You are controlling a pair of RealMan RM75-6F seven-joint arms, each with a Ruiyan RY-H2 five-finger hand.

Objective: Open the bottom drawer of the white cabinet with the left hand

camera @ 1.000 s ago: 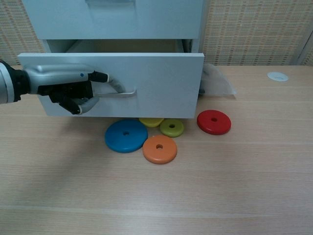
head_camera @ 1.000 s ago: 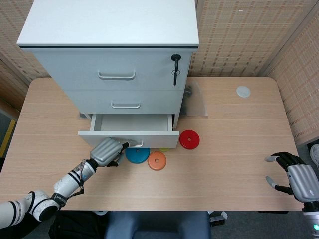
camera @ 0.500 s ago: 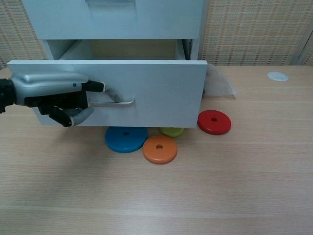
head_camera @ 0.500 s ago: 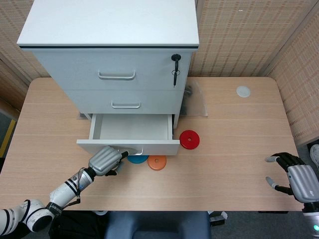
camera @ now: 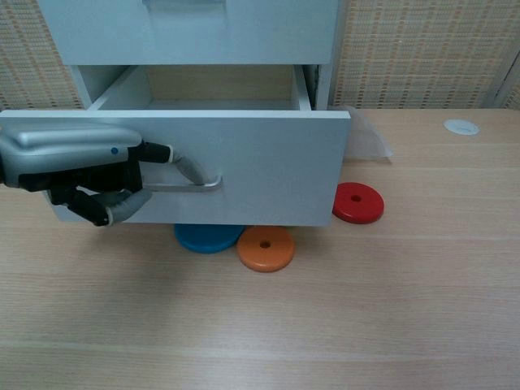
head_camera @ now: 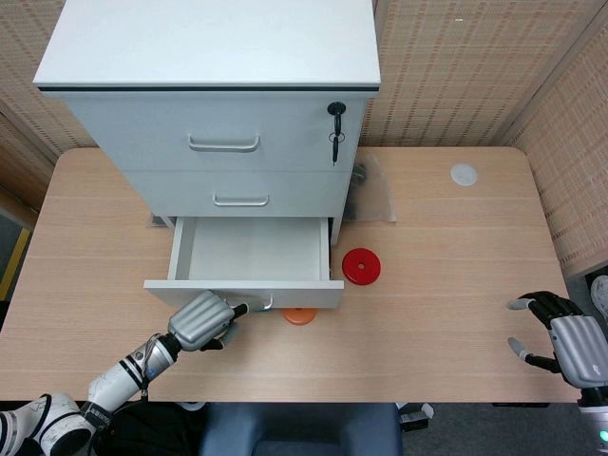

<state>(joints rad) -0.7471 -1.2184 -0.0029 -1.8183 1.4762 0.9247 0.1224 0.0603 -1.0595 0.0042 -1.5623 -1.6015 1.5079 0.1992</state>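
Observation:
The white cabinet (head_camera: 214, 104) stands at the back left of the table. Its bottom drawer (head_camera: 249, 255) is pulled well out and looks empty inside; the chest view shows its front panel (camera: 260, 175) large and close. My left hand (head_camera: 201, 321) (camera: 77, 166) hooks a finger behind the drawer's metal handle (camera: 191, 180) at its left end. The other fingers curl under the hand. My right hand (head_camera: 568, 344) hovers at the table's right front edge, fingers apart, holding nothing. The top and middle drawers stay closed.
A red disc (head_camera: 361, 265) (camera: 355, 203) lies right of the drawer. An orange disc (camera: 266, 248) and a blue disc (camera: 207, 238) peek out from under the drawer front. A key (head_camera: 334, 128) hangs in the top drawer's lock. A clear bag (head_camera: 373, 195) and a small white cap (head_camera: 463, 174) lie further back.
The left hand has pulled the bottom drawer further out toward me. The drawer front now covers the yellow-green discs and part of the blue and orange ones. The right hand has not moved.

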